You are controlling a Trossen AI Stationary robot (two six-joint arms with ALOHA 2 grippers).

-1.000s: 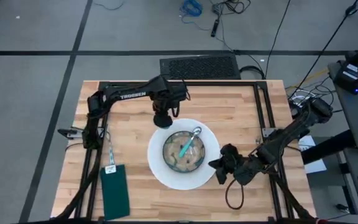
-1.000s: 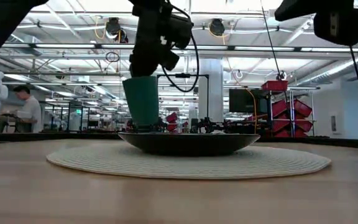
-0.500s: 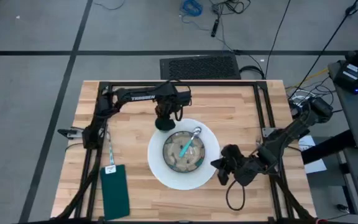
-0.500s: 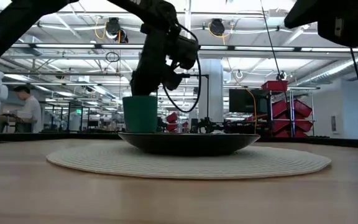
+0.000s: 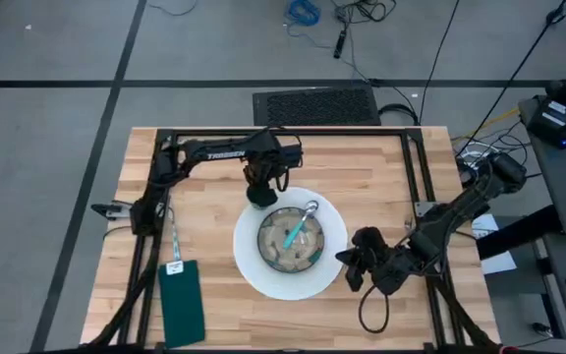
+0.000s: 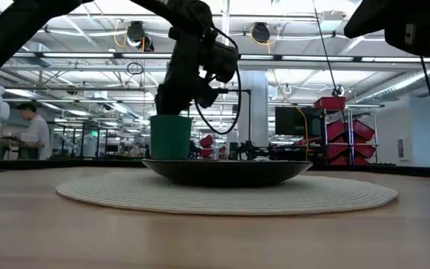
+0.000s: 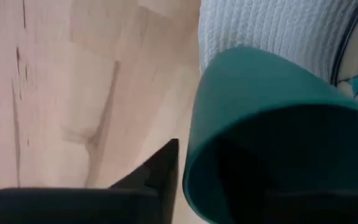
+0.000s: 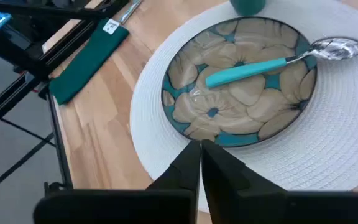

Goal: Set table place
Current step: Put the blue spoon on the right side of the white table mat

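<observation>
**One green cup held at the mat's far edge, one spoon lying in the plate**

You have the left gripper [image 5: 259, 187] at the far-left edge of the round white placemat [image 5: 249, 270], with its fingers closed around a green cup [image 6: 170, 137]. From the low camera the cup stands upright just behind the plate, its base at about the level of the tabletop; you cannot tell from these views whether it actually touches the wood. In the left wrist view one dark finger [image 7: 160, 171] presses against the cup's outer wall, and the cup's mouth faces the camera. Nothing can be made out inside the cup.

Your table [image 5: 214, 187] fills the middle of the overhead view, light wood strips with a black tube frame running around its edges. The placemat lies near its centre, a little toward the near side.

On the placemat sits a floral plate [image 5: 275, 254], tan petals on teal with a dark rim. A spoon [image 5: 298, 226] lies in it, teal handle resting across the middle and silver bowl on the far-right rim, pointing toward the far-right side.

The right gripper [image 8: 201, 158] waits just beside the placemat's right edge, its fingers pressed together with nothing between them, facing the plate.

A folded green napkin [image 5: 182, 300] lies at the near-left side of the table, well apart from the placemat, with a white tag [image 5: 174, 266] at its far end.

Beyond the table, a person [image 6: 32, 131] sits at the left of the low view.
</observation>
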